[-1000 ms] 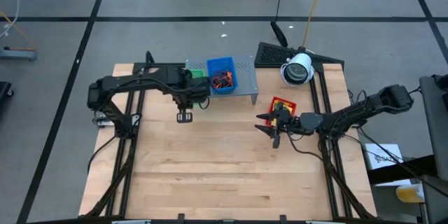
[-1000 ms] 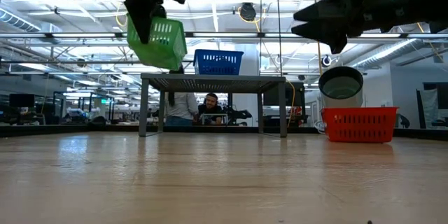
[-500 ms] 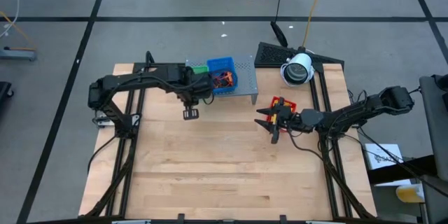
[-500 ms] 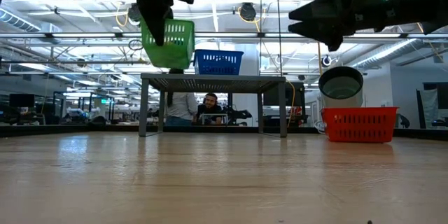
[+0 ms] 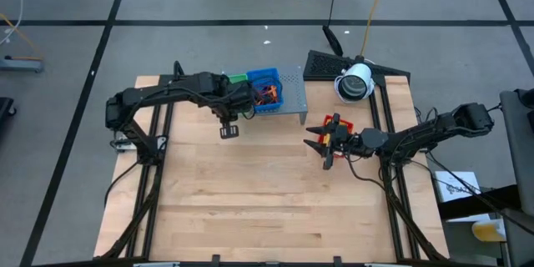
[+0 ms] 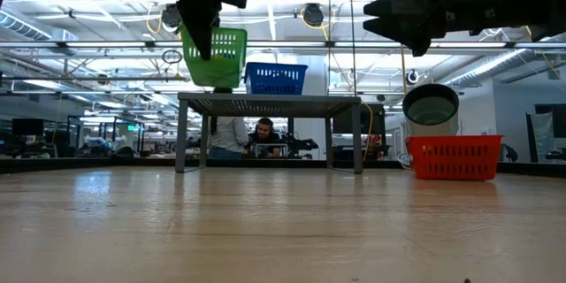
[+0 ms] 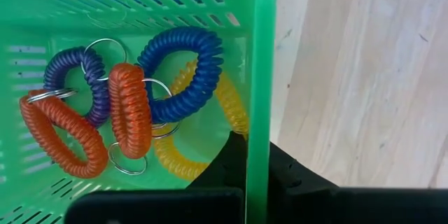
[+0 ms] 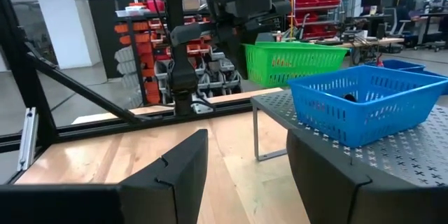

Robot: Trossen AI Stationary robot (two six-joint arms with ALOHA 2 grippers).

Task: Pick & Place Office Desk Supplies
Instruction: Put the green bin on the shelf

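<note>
I work in a big open robotics lab or workshop: wooden bench (image 5: 250, 200) on a black frame, grey taped floor (image 5: 167, 0), ceiling strip lights (image 6: 80, 4), racks of red parts bins (image 8: 315, 24), a person (image 6: 263, 134) at a desk behind.

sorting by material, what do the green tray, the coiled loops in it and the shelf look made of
Green tray: glossy moulded plastic, slotted walls. Coiled loops: springy plastic or rubber spirals, probably, on shiny metal rings. Shelf: matte grey metal, likely, punched with small holes.
</note>
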